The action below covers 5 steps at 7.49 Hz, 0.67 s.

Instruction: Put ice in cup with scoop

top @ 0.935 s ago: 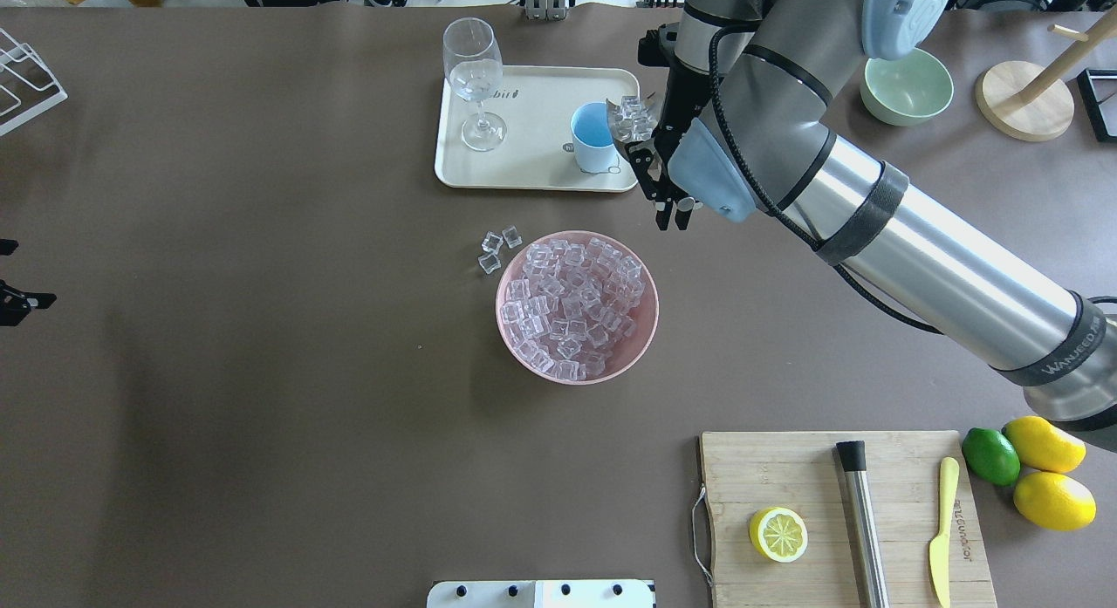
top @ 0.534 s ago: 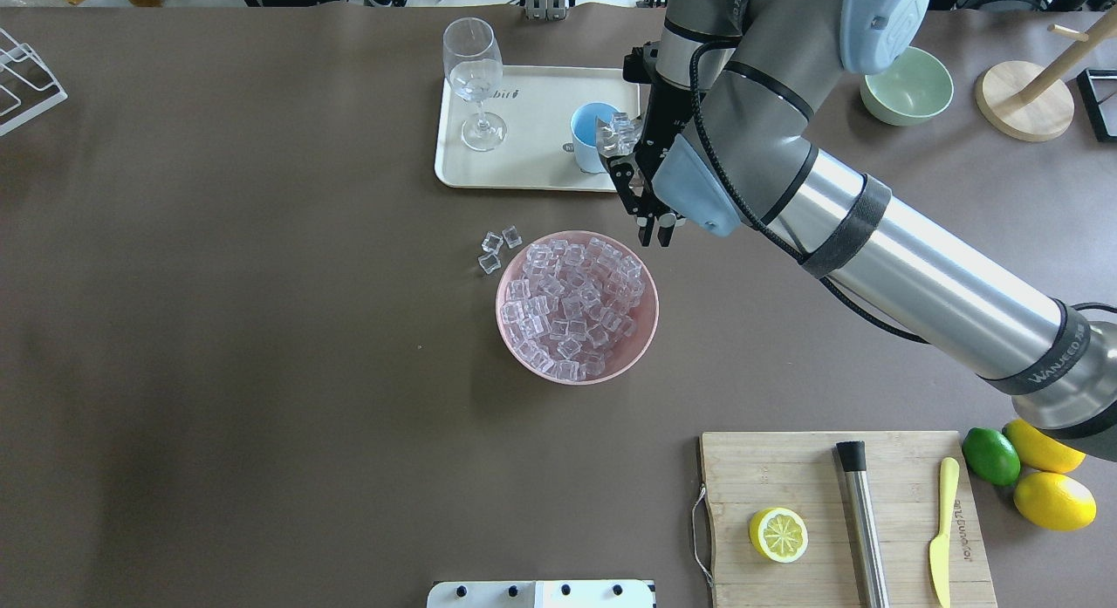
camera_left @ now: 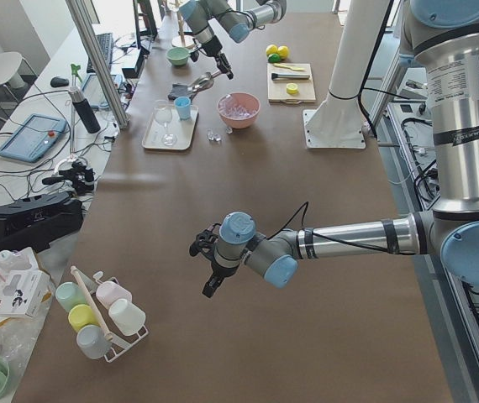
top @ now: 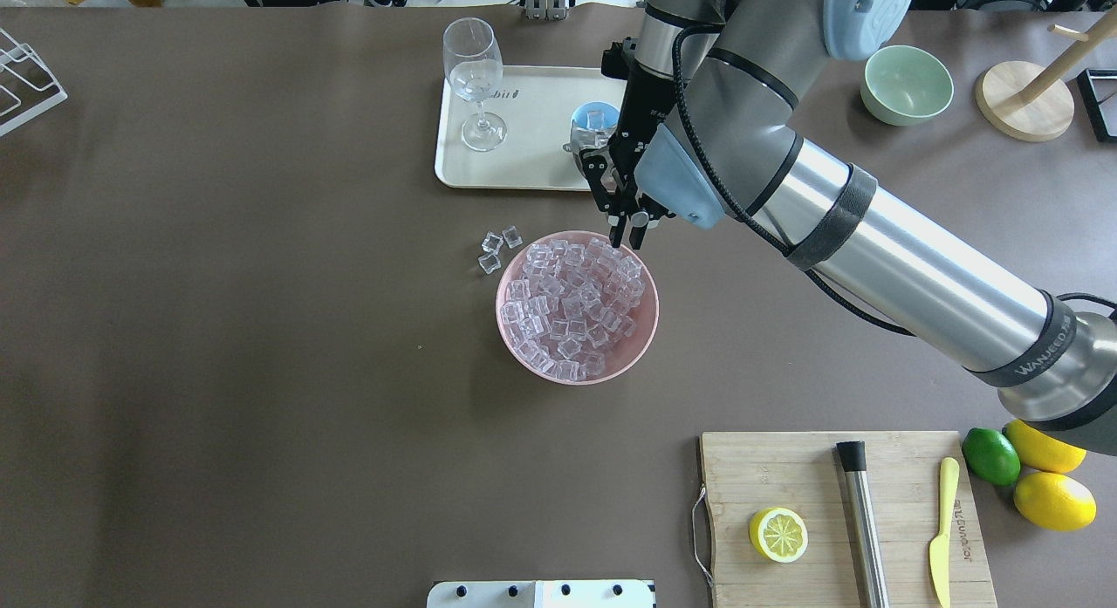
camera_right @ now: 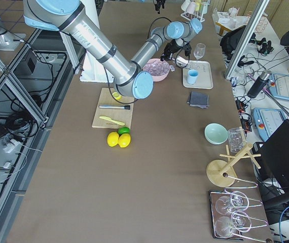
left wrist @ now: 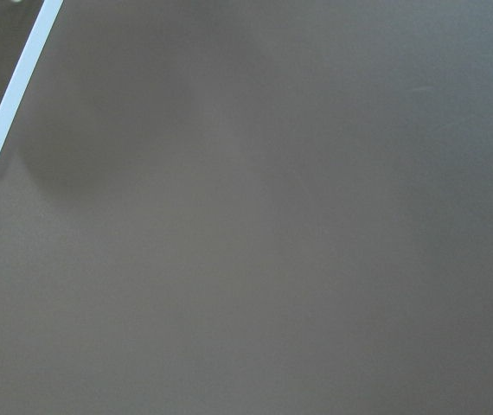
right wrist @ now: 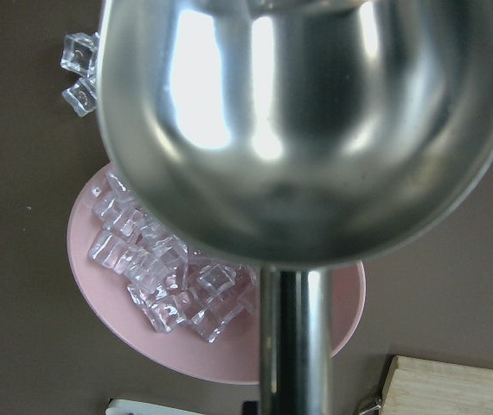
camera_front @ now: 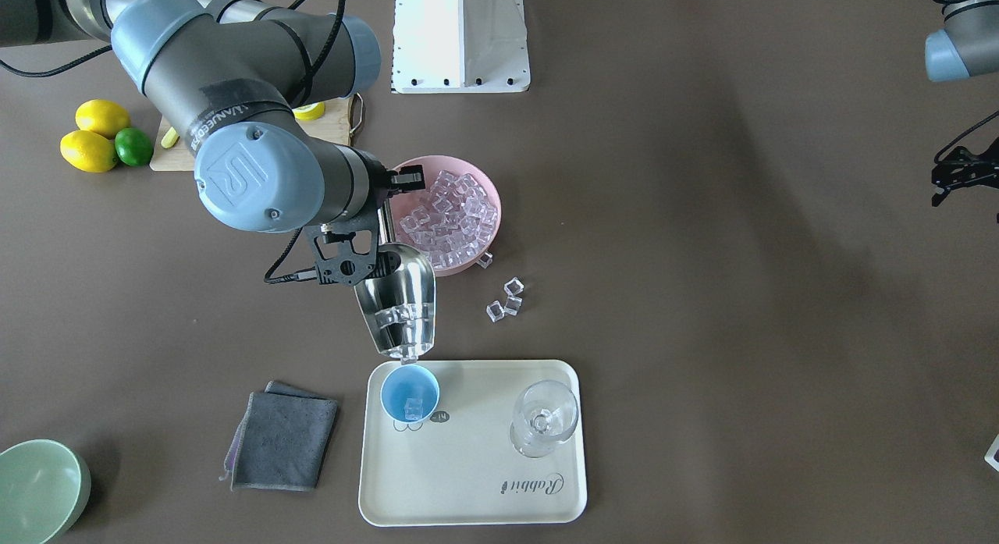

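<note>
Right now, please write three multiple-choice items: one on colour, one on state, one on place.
1. The bowl holding the ice is: A pink; B green; C white.
2. The scoop is: A lying in the bowl; B held tilted by the right gripper; C lying beside the bowl.
3. The cup stands: A in the bowl; B touching the bowl; C on the tray.
Answers: 1 A, its rim is pink. 2 B, its mouth tips down over the cup. 3 C, it sits in the tray's corner.

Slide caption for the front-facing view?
Scoop tipped over cup on tray, ice near its lip, one cube in the cup.
</note>
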Available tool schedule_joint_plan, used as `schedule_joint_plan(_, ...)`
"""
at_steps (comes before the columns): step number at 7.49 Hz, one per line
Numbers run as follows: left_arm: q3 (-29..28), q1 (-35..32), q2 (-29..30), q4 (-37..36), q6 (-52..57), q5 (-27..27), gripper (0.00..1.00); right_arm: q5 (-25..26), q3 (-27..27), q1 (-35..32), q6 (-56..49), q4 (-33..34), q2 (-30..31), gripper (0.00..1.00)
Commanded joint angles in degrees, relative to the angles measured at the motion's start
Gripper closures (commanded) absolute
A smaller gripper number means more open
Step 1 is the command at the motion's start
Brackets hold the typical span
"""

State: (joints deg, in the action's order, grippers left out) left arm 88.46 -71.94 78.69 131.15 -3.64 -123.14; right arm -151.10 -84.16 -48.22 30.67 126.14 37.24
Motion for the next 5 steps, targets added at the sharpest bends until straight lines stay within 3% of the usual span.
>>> schedule_joint_plan(1, 0.2, -0.2, 0.5, -5.4, 0.0, -0.3, 0.02, -1.4, -0.8, 0.0, -0.1, 0.2, 0.8, 1.00)
schedule_joint_plan(4, 0.4, -2.0, 0.5, -8.9, -0.2, -1.2, 0.02, -3.5, -0.7, 0.0, -0.1, 0.5, 1.1, 1.00)
schedule_joint_plan(5, 0.4, -4.2, 0.5, -11.8, -0.5, -6.5, 0.02, -5.2, -0.7, -0.2, -0.1, 0.9, 1.3, 1.00)
